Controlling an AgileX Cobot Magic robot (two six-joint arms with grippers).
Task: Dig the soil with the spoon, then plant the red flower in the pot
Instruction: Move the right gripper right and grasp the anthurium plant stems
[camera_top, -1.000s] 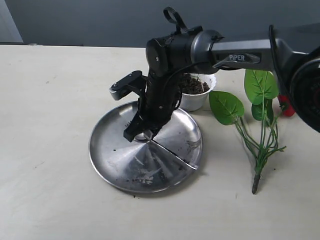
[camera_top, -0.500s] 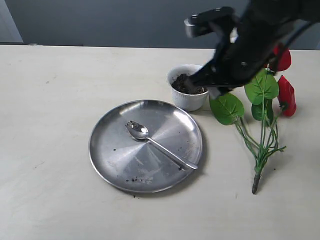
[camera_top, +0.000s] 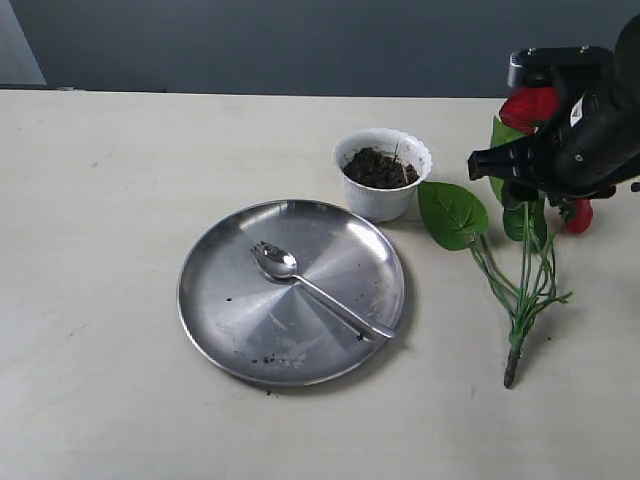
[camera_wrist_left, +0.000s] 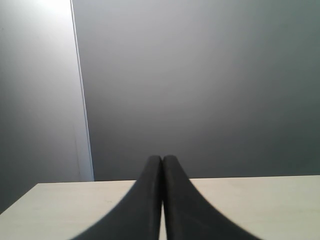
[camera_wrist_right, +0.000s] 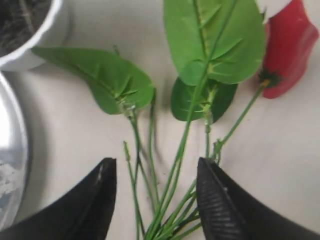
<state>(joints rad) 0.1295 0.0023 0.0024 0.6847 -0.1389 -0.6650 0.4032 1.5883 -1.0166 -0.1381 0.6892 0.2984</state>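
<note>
The white pot (camera_top: 383, 187) stands behind the steel plate, filled with dark soil (camera_top: 379, 168); its rim (camera_wrist_right: 35, 45) also shows in the right wrist view. The silver spoon (camera_top: 318, 291) lies loose on the plate. The red flower (camera_top: 520, 265) lies flat on the table to the right, its red blooms (camera_wrist_right: 289, 52) and green leaves (camera_wrist_right: 215, 40) spread out. My right gripper (camera_wrist_right: 156, 172) hovers open above the green stalks (camera_wrist_right: 175, 175), one finger on each side, not touching them. My left gripper (camera_wrist_left: 162, 165) is shut and empty, pointing at the wall, out of the exterior view.
A large round steel plate (camera_top: 225, 310) with scattered soil crumbs sits at the table's middle; its edge (camera_wrist_right: 7, 165) shows in the right wrist view. A grey wall (camera_top: 250, 45) runs behind the table.
The right arm left the spoon on the plate, swung right past the pot, and now hangs over the flower's stalks.
</note>
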